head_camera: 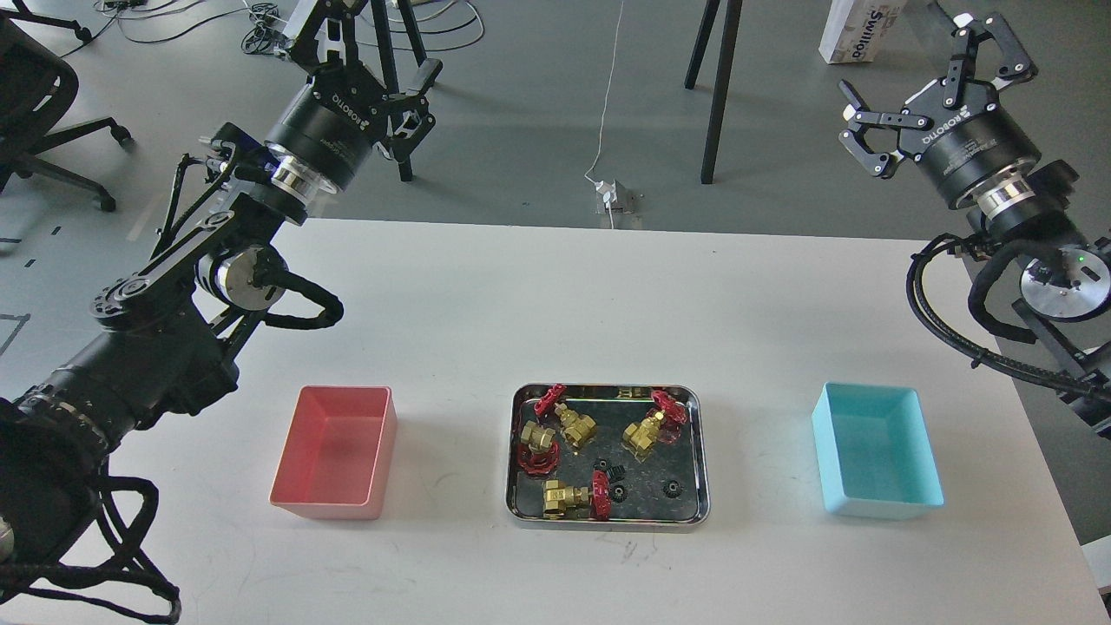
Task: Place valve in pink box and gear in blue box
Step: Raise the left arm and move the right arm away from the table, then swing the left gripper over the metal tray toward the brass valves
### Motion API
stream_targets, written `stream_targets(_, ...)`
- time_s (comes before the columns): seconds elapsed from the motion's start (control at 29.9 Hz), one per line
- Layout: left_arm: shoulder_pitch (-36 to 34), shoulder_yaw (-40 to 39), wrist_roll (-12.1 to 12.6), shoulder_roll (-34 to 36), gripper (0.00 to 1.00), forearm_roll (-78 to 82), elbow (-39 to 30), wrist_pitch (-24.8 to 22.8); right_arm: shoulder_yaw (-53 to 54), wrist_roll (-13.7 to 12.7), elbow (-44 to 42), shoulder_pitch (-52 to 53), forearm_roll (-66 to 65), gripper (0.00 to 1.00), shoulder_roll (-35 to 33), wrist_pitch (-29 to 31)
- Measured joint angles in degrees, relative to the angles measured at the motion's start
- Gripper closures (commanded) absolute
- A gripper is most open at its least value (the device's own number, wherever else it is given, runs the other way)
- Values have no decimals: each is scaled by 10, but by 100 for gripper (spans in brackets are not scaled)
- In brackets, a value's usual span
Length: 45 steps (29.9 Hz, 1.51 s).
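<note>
Four gold-brass valves with red handwheels lie in a shiny steel tray [701, 451] at the table's front middle: one at back left [575, 424], one at left [535, 443], one at back right [647, 431], one at front [564, 497]. Four tiny black gears [615, 473] [619, 493] [670, 489] lie in the tray's front right part. The pink box [334, 447] stands empty left of the tray. The blue box [877, 451] stands empty right of it. My left gripper [369, 52] is open and empty, high beyond the table's far left edge. My right gripper [929, 82] is open and empty, high beyond the far right.
The white table [555, 304] is bare behind the tray. Beyond its far edge, tripod legs [719, 95], a floor cable and socket [614, 195], an office chair [35, 104] and a cardboard box [864, 30] stand on the grey floor.
</note>
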Motion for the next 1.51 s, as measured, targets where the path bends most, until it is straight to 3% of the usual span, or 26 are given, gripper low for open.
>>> stream_targets(0.2,23,-34,0,-34,0,-10,-26,0,-97,-5,-5,136,29,1,-33,-59)
stream_targets(0.37,40,-74,0,-32,0,7,-148,0,-134,-5,-4,152,30,1,-43,-70)
stream_targets(0.47,36,-37,0,18,0,63,-225,0,-136,-5,-3,133,30,1,-47,-70)
stream_targets(0.6,-21,112,0,102,0,127,-282,6,-130,-5,-1,102,30,1,-54,-71)
stream_targets(0.74,-125,305,0,185,2,196,-343,50,-127,-5,-2,68,31,1,-56,-71)
stream_targets(0.94,-378,600,0,226,4,275,-437,104,-127,-4,-9,37,30,1,-56,-70)
stream_targets(1.07,-528,783,0,144,5,321,-468,176,-129,-4,-20,30,30,1,-53,-70)
stream_targets(1.17,-578,927,0,30,5,368,-456,283,-129,-4,-25,30,30,1,-54,-70)
stream_targets(1.31,-577,1080,0,-110,5,388,-410,420,-128,-4,-26,29,30,1,-62,-70)
stream_targets(1.51,-512,1124,0,-147,5,389,-342,455,-129,-6,-27,23,29,1,-72,-70)
